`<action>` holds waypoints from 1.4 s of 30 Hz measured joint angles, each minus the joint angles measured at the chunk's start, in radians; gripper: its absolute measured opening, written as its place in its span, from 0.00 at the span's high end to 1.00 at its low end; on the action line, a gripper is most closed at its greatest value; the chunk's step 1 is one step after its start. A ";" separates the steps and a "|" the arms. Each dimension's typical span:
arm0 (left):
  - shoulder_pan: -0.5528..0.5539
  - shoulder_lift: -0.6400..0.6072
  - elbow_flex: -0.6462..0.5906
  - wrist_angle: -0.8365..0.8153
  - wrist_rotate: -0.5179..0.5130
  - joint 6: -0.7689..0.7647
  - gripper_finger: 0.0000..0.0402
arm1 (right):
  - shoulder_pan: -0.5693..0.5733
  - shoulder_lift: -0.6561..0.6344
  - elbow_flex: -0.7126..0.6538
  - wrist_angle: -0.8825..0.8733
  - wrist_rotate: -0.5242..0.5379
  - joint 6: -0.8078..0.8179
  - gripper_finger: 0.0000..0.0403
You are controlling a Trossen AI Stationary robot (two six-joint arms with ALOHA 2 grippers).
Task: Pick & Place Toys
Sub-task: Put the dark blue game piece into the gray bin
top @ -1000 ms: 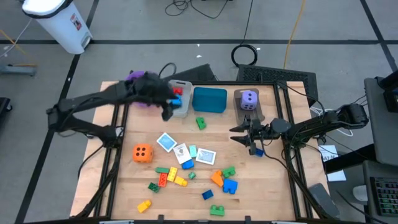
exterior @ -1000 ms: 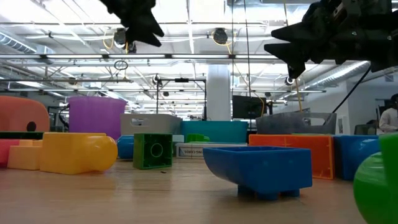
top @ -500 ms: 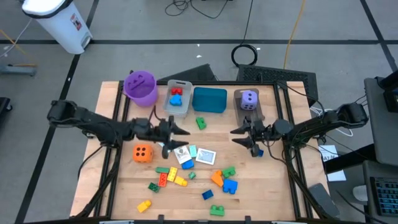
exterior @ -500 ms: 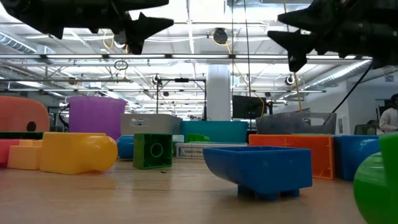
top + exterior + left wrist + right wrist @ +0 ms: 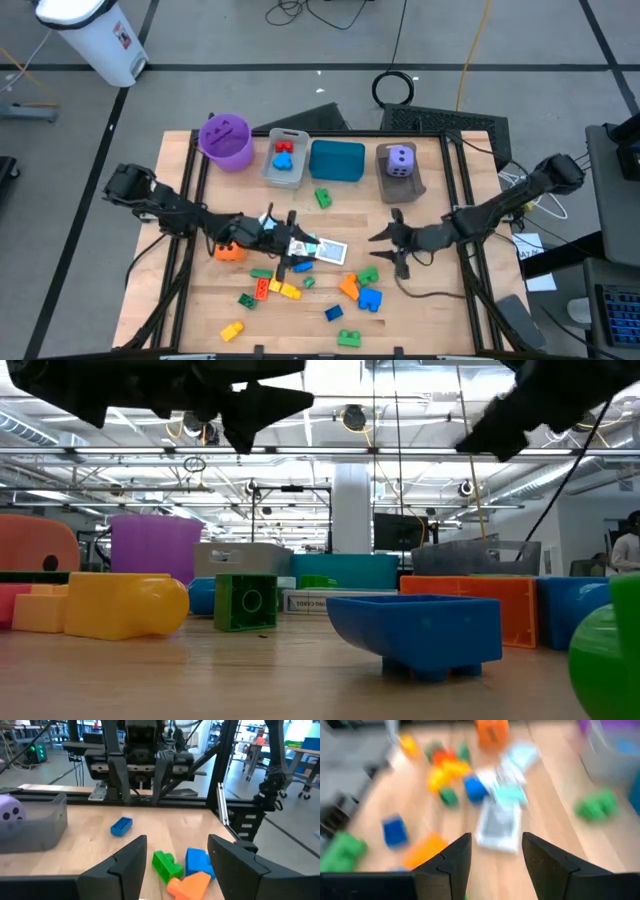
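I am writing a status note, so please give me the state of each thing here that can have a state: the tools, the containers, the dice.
Left tool: open, empty, above the cards.
Right tool: open, empty, above the table near the green brick.
Purple bucket: upright, no toys visible inside.
Grey bin: holds red and blue bricks.
Teal bin: contents not clear.
Brown bin: holds the purple die.
Orange die: on the table, partly hidden by the left arm.

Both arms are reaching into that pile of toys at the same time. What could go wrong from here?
The left gripper hangs open over the cards, which overlap and lie flat; it might lift two or slide off. The right gripper, also open and empty, is close to the green brick and the orange one and could knock them aside. Both arms face each other, so they might collide.
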 joint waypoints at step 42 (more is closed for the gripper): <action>0.242 0.005 0.005 -0.043 0.097 0.130 0.46 | -0.238 -0.001 -0.096 -0.577 -0.355 0.361 0.26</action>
